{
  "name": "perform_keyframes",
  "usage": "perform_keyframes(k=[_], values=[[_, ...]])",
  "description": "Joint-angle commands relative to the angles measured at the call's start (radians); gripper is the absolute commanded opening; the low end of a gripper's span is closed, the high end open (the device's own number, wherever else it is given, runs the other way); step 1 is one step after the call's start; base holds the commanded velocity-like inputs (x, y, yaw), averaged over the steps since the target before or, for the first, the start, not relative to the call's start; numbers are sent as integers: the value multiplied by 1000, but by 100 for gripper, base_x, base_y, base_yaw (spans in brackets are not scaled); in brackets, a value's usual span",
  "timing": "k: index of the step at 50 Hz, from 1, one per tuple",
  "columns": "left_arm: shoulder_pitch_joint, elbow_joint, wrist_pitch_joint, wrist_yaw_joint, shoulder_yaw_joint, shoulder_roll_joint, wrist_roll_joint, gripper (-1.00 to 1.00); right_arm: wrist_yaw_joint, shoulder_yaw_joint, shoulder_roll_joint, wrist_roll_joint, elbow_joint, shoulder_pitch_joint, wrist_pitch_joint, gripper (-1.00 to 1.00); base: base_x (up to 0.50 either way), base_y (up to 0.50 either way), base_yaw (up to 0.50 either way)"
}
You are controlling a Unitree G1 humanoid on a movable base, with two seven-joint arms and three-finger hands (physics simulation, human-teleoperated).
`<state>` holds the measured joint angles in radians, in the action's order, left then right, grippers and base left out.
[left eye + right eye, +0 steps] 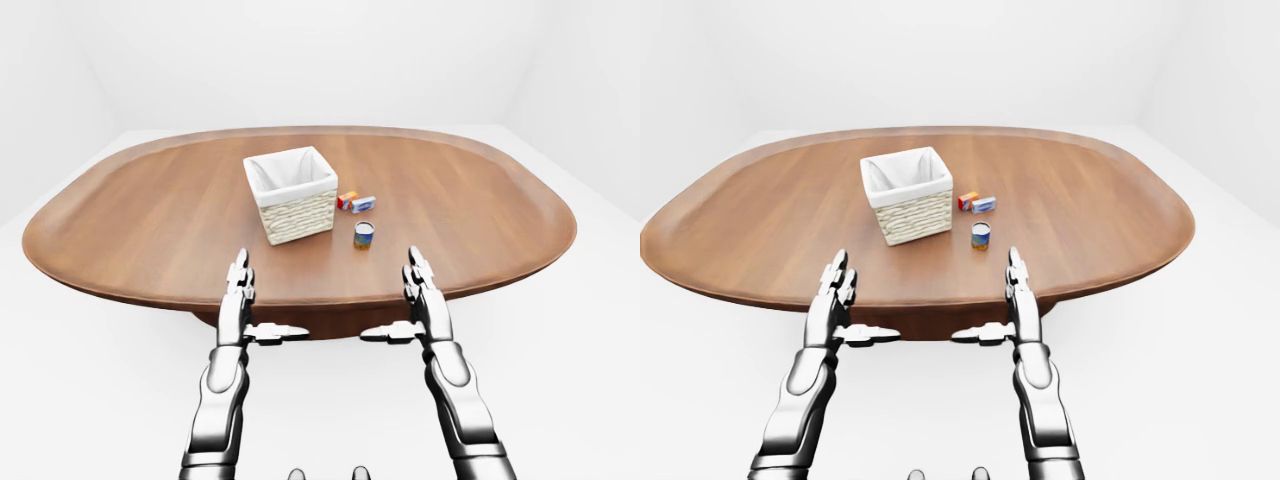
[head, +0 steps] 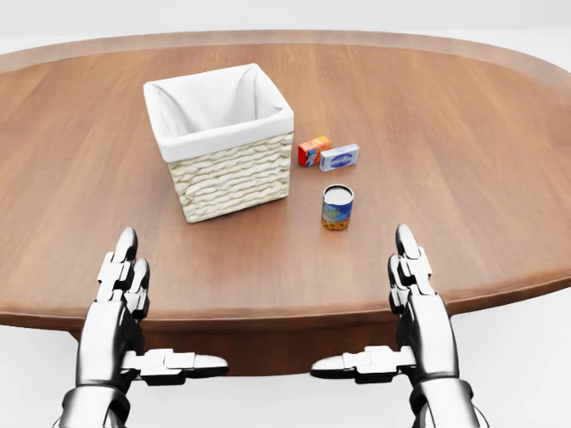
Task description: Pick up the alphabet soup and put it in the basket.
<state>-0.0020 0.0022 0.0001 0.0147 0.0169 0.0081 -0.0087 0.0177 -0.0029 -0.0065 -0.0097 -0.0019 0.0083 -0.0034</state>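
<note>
Soup can [image 2: 337,207]: upright, just up-left of the empty, wide-open right hand [image 2: 419,299]; left hand [image 2: 116,299], equally open, farther; basket [image 2: 220,141] beyond.

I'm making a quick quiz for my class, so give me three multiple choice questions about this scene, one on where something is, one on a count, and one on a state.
1. In the head view, the soup can stands where relative to the basket?
A. inside it
B. to its right
C. to its left

2. How many small boxes lie by the basket?
A. two
B. four
C. none

3. The right hand is:
A. closed on the can
B. open, holding nothing
C. inside the basket

Answers: 1 B, the can stands on the table right of the basket. 2 A, an orange box and a blue-white box. 3 B, its fingers are extended, short of the can.
</note>
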Motion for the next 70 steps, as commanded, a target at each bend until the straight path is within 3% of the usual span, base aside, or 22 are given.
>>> perform_keyframes(k=[1,2,3,11,19,24,31,42,70], values=[[-5,5,1,23,28,14,-15,100,29,1,-7,-28,1,15,-8,100,0,0,0],[-5,5,1,23,28,14,-15,100,30,0,-7,-28,1,15,-8,100,0,0,0],[-11,15,-1,23,31,15,-16,100,33,-2,-7,-23,-5,13,15,100,0,0,0],[-21,19,5,22,47,21,-30,100,44,-12,-10,-13,-2,6,30,100,0,0,0],[16,-113,45,10,87,32,-52,100,48,-18,-10,-3,0,0,44,100,18,0,0],[47,-220,87,14,128,39,-77,100,48,-16,-10,-2,-3,-2,52,100,32,0,0],[86,-344,87,25,176,38,-110,100,50,-17,-10,0,0,-4,55,100,32,0,0],[157,-491,87,52,184,5,-103,100,51,-15,-10,-1,-5,-2,59,100,32,0,0],[170,-513,87,65,195,-5,-111,100,57,-10,-8,-4,-17,10,58,100,32,0,0]])
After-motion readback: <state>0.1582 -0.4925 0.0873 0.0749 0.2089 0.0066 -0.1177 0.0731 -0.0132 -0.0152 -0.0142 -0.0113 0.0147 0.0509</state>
